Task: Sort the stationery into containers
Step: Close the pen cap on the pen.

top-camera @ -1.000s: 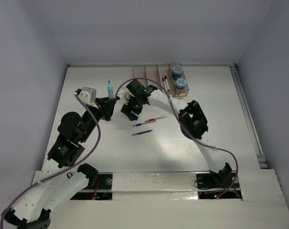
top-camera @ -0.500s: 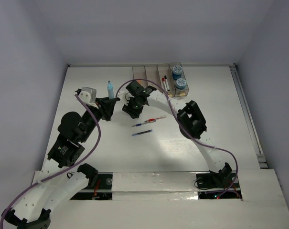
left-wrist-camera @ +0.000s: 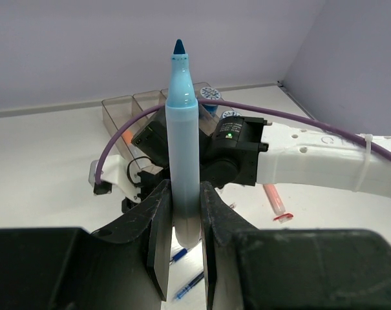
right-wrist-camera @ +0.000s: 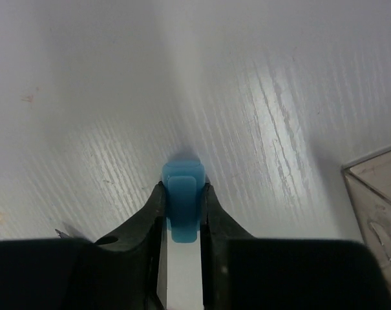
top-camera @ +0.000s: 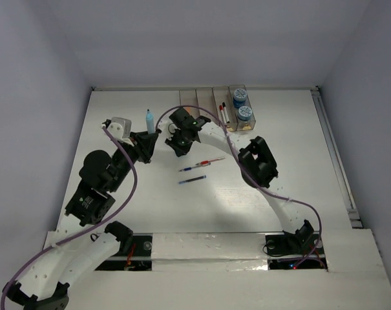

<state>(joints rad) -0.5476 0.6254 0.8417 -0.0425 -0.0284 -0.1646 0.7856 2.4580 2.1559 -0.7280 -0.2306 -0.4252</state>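
Pinching the marker (left-wrist-camera: 183,129) straight up, the left gripper (left-wrist-camera: 185,239) should not wobble while the right gripper (right-wrist-camera: 182,188), squeezed on the little blue cap (right-wrist-camera: 182,203) on the table (right-wrist-camera: 279,77), lifts it slowly onto the tip (left-wrist-camera: 179,46), then the bins (top-camera: 205,98) at the back.

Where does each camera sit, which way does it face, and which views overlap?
Top external: above and behind the arms, looking down on the table; both arms show, bases nearest.
Left wrist: on the left arm, facing the containers; the left gripper clamps a light blue marker, the right arm lies beyond.
Right wrist: facing down at the table; the right gripper pinches a small blue piece.
Shared: top and left wrist both show marker, right arm, containers.
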